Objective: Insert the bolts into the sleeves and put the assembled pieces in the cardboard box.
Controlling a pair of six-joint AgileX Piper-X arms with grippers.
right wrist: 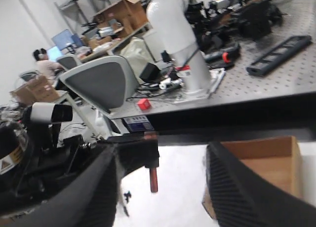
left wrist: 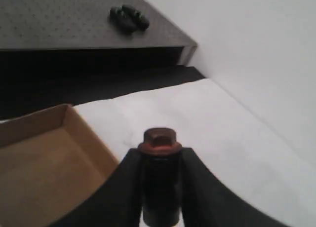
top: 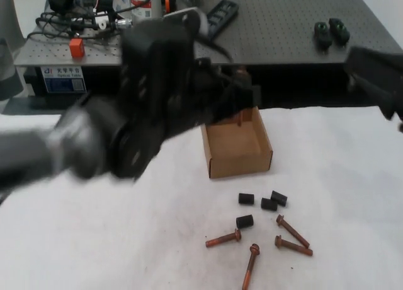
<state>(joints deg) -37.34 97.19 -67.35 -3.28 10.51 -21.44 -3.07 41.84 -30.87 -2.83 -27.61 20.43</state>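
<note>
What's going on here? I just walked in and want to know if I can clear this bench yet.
The left claw is shut on a black sleeve with a rusty bolt pushed through it, and holds the piece up by the cardboard box. The right claw is open and holds nothing. Four more bolts and four sleeves lie loose on the white cloth in front of the box, not yet put together.

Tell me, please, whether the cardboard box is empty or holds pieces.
Empty where visible: the cardboard box shows a bare floor in the high view, though an arm hides one corner.
</note>
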